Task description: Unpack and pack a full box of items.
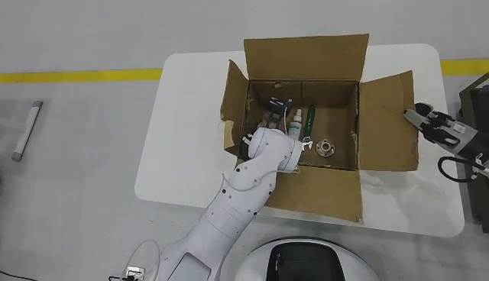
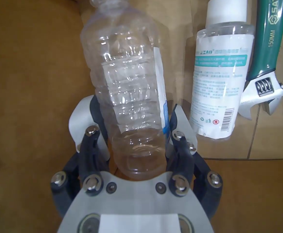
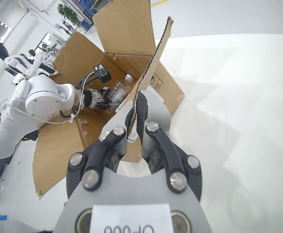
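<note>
Inside the cardboard box [image 1: 306, 56], at the nine o'clock side of its floor, the left claw [image 2: 131, 120] is closing around a clear bottle [image 2: 124, 73]. The right claw [image 3: 137, 109] pinches the three o'clock flap [image 3: 156, 56]. Unpacking seems in hand; next the clear bottle must rise straight, free of the spray bottle [image 2: 216, 81] just beside it, then go onto the tabletop [image 1: 191, 128]

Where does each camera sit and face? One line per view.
Top view: above the arms, looking down at the table and open box; left arm and right hand show.
Left wrist view: on the left wrist, facing the box floor; left hand closing on the bottle.
Right wrist view: on the right wrist, facing along the right flap into the box; right hand shut on that flap.
Shared: both wrist views show the bottle.
</note>
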`<state>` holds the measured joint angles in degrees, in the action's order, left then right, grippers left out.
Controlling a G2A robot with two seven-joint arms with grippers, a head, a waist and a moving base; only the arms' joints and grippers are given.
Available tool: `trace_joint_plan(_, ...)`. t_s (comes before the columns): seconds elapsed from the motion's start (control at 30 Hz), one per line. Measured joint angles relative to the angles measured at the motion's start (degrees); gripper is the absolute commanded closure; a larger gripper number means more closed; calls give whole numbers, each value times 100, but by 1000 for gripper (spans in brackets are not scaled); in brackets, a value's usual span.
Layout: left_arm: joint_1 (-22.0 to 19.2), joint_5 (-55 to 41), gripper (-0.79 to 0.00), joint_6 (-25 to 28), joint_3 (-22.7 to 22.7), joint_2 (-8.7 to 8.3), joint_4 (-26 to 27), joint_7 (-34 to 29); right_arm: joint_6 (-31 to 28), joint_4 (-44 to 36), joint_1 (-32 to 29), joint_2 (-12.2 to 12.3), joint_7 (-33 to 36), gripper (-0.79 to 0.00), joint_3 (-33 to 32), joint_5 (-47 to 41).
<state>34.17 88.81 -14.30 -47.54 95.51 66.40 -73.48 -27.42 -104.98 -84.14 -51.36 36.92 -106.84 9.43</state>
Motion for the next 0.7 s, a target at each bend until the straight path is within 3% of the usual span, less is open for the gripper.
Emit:
trace_joint_plan(0.13, -38, 30, -271, -35, -44, 40, -86, 17, -14, 9, -8, 0, -27, 0, 14, 16)
trace_joint_plan(0.2, -48, 38, 0, -44, -78, 57, -112, 32, -15, 9, -8, 1, -34, 0, 22, 21)
trace_joint_plan(0.47, 55, -25, 0, 65, -300, 74, 141, 103, -14, 27, 28, 9, -63, 0, 10, 59)
trace_joint_plan(0.7, 384, -90, 0, 487, -698, -12, 1383, -115, -18, 72, 65, 15, -92, 0, 5, 75)
